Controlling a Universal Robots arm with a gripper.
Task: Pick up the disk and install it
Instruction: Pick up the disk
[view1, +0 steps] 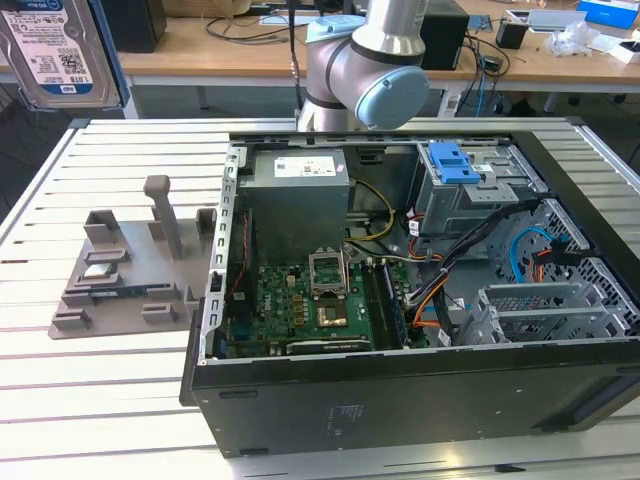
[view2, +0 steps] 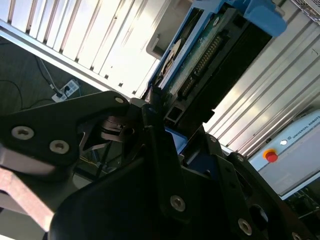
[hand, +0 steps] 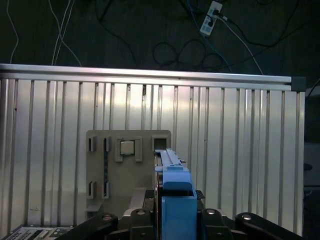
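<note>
Your gripper (hand: 175, 199) is clamped shut on the disk (view1: 60, 50), gripped edge-on between its fingers; beyond it, well apart, lies the grey fixture tray (hand: 127, 172)

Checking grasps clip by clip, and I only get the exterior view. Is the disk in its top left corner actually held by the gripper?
Observer: Yes. In the second wrist view the gripper is shut on the disk, gripping its near end.
Operator: Which face does that camera see?
Observer: The green circuit-board side, edged by the blue frame.
Operator: Where is the disk pointing?
Observer: In the first wrist view the blue frame faces the grey holder on the slatted table.
</note>
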